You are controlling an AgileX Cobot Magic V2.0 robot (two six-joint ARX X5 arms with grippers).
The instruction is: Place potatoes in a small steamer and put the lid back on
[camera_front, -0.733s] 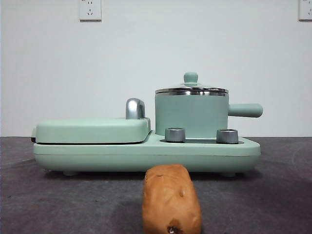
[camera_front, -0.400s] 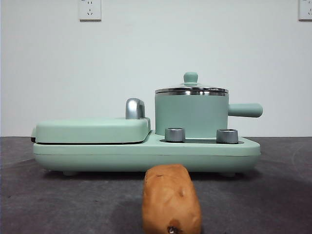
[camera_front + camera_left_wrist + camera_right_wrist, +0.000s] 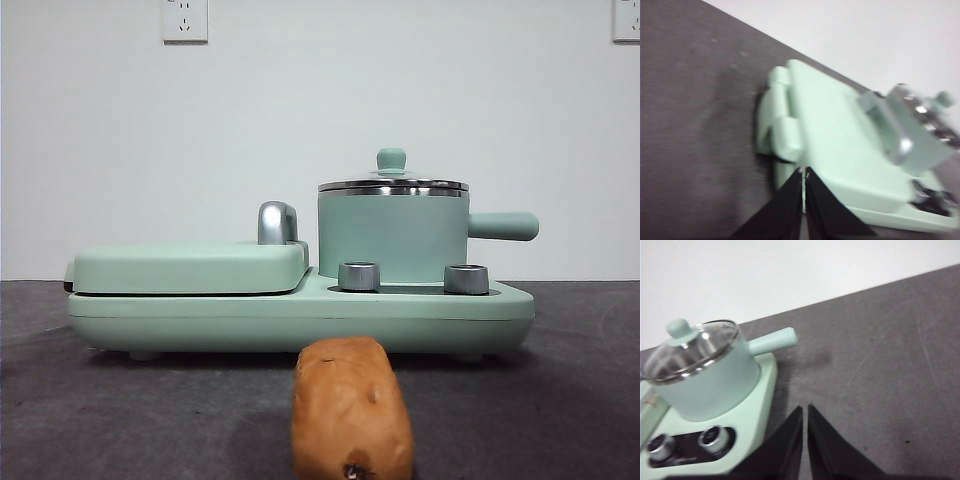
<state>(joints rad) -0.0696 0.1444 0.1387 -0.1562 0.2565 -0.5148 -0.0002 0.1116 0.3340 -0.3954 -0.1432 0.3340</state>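
**Potato on the tabletop, steamer lidded, both grippers empty**

The potato (image 3: 352,408) lay on the dark tabletop (image 3: 120,410) at the 6 o'clock side of the mint-green cooker base (image 3: 300,318), just in front of it and apart from it, its long axis pointing toward the camera. The small steamer (image 3: 392,236) stood on the base toward 3 o'clock, behind two steel knobs (image 3: 359,276), its stubby handle (image 3: 503,226) pointing to 3 o'clock. The lid (image 3: 392,182) sat closed on the steamer's steel rim, green knob upward. The flat griddle cover (image 3: 190,267) occupied the 9 o'clock half of the base. The left gripper (image 3: 803,176) hung beside the griddle end of the cooker, fingers pressed together and holding nothing. The right gripper (image 3: 805,412) hung over bare tabletop beside the steamer end, fingers likewise pressed together and holding nothing.
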